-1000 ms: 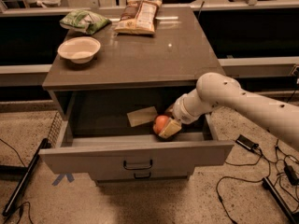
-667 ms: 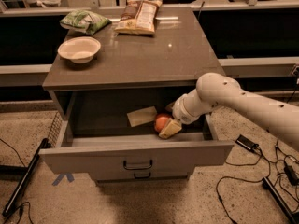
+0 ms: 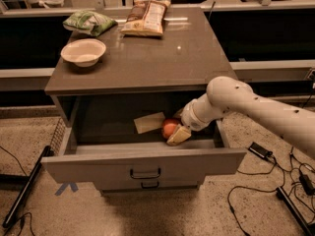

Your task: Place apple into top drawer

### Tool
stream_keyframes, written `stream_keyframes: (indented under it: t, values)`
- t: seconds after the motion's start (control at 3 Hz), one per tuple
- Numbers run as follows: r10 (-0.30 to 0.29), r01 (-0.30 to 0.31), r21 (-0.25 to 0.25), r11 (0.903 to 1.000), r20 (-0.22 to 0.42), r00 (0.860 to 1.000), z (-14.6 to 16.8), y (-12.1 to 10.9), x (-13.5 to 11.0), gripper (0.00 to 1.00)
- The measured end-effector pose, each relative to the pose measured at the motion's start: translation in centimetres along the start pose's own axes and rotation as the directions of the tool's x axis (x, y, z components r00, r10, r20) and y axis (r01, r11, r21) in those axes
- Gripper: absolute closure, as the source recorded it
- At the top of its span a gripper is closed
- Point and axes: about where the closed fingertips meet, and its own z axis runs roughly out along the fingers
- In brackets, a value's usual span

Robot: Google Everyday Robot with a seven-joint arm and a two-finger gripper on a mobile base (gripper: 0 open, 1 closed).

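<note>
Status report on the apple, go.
Gripper down inside the open top drawer. Apple against it, within the drawer. Tan card beside apple, not blocking.

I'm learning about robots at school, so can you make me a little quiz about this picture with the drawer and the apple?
1. True or false: the top drawer is pulled open.
2. Where is the apple? A) on the floor B) inside the drawer, right beside the gripper C) on a chair
3. What colour is the bowl on the cabinet top?

Key: 1 true; 2 B; 3 white.
</note>
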Motion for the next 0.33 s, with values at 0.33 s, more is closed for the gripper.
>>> stream_keyframes:
  t: [0.33]
  values:
    - [0.02, -0.021, 0.015, 0.9997, 0.062, 0.998, -1.19, -0.38, 0.22, 0.17]
